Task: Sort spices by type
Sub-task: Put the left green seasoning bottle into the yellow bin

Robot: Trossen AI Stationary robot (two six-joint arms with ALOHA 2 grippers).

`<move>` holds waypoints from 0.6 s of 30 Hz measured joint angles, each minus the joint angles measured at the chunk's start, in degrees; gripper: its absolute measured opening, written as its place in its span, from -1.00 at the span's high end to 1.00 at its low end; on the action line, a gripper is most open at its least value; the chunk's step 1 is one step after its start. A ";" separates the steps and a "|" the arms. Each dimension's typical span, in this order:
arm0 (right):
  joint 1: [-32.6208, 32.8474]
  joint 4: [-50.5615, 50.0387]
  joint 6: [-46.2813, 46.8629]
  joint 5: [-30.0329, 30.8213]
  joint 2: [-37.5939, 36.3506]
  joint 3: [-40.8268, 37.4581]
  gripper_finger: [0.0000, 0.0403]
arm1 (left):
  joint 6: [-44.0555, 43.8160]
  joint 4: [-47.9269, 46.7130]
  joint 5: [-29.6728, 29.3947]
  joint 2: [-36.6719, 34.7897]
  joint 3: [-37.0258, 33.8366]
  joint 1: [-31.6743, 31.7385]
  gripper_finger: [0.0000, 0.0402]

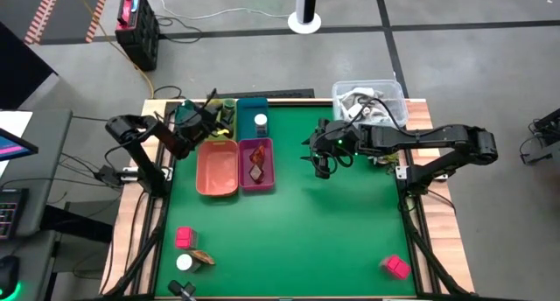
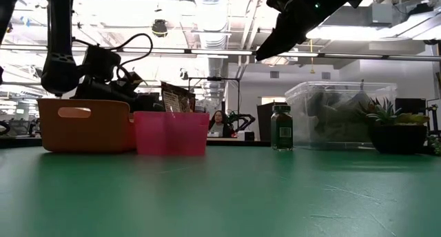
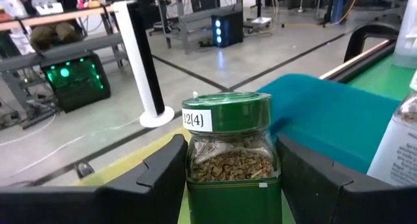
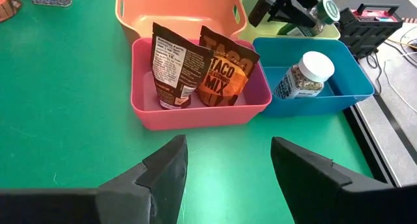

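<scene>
Checking the left arm first: where is its gripper? (K.)

Left gripper [image 1: 208, 117] is at the far left corner of the table, over the yellow-green tray [image 1: 226, 124]. A dark green jar [image 3: 229, 149] stands upright between its fingers [image 3: 156, 178], one close on each side. I cannot tell whether they press it or stand just clear, nor whether the jar rests on the tray floor. (M.)

Right arm? (K.)

Right gripper [image 4: 228, 159] hangs above the middle of the table, on the trays' right side, jaws spread wide, nothing between them. (M.)

Trays so far? (K.)

Blue tray [image 4: 352, 94]: one white-capped jar [image 4: 305, 74], leaning. Pink tray [image 4: 195, 113], just beside it: two reddish-brown packets [image 4: 195, 68], upright and side by side (one reads TACO MIX). Orange tray [image 1: 217, 170] touches the pink one; I see nothing in it from above. (M.)

Loose items? (K.)

A second green jar [image 2: 281, 127] stands upright on the table below the right gripper. One pink-red block [image 1: 185, 238] and a second white-capped jar [image 1: 185, 262] lie near the left corner of the edge opposite the trays, close together but apart. Another pink-red block [image 1: 395, 266] lies near that edge's right corner. (M.)
</scene>
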 joint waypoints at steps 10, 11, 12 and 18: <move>0.01 0.00 -0.02 0.00 0.00 0.00 -0.23 | -0.24 -1.76 -0.02 -0.04 0.04 0.00 -0.05; 0.01 0.00 -0.02 0.00 0.00 0.00 -0.23 | -0.33 -1.54 -0.04 -0.03 0.04 0.00 -0.05; 0.01 0.00 -0.02 0.02 0.00 0.00 -0.23 | -0.31 -1.19 -0.21 -0.02 0.04 0.00 -0.05; 0.01 0.00 -0.02 0.02 0.00 0.00 -0.23 | -0.07 5.23 -6.41 -0.04 0.32 0.00 -0.06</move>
